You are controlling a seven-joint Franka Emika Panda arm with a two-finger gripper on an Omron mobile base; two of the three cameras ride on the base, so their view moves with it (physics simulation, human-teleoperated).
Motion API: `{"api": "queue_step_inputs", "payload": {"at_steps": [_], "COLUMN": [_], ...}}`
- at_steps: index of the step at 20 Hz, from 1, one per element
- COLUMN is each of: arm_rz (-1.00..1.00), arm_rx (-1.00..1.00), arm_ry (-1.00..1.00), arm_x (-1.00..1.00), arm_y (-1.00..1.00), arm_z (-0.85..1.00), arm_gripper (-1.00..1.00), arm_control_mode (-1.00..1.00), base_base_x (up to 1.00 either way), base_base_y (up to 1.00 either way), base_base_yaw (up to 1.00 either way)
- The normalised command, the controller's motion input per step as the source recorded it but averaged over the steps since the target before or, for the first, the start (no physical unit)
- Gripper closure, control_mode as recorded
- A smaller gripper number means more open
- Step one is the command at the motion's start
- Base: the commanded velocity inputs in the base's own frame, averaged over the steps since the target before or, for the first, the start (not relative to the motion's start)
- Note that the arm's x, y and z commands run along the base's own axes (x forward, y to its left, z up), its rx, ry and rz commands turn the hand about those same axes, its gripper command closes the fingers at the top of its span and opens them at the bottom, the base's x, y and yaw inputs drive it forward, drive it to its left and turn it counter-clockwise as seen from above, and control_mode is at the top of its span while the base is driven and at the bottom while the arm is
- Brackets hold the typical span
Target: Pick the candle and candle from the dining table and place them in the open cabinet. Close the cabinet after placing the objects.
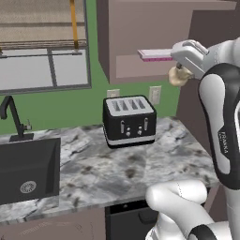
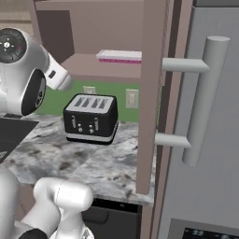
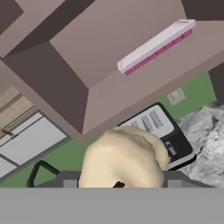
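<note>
A squat cream candle [image 1: 178, 78] hangs in the air just in front of the open mauve-brown cabinet [image 1: 150, 33], level with its lower shelf. My gripper [image 1: 181, 71] is shut on it from above and the right. In the hand view the candle [image 3: 124, 157] bulges between the gripper [image 3: 120, 183] fingertips, and the cabinet shelf [image 3: 100, 52] lies ahead. The right base view has the cabinet [image 2: 107, 28] open, its door [image 2: 150, 93] edge-on with a long silver handle [image 2: 204, 98]. The dining table is out of view.
A flat pink-and-white box [image 1: 154, 54] [image 2: 119, 57] [image 3: 155, 46] lies on the cabinet shelf. Below stands a black toaster [image 1: 129, 120] [image 2: 90, 117] on the marbled counter [image 1: 122, 173]. A black sink [image 1: 28, 173] and faucet [image 1: 11, 117] are at the left.
</note>
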Motion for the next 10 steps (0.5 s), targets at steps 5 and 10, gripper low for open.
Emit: {"api": "queue_step_inputs", "payload": {"at_steps": [5, 10], "arm_rz": [0.00, 0.01], "arm_rx": [0.00, 0.00], "arm_ry": [0.00, 0.00], "arm_x": [0.38, 0.40], "arm_y": [0.00, 0.00], "arm_z": [0.00, 0.00], "arm_gripper": [1.00, 1.00], "arm_control_mode": [-1.00, -1.00], "base_base_x": [0.00, 0.00], "base_base_y": [0.00, 0.00], "base_base_yaw": [0.00, 0.00]}}
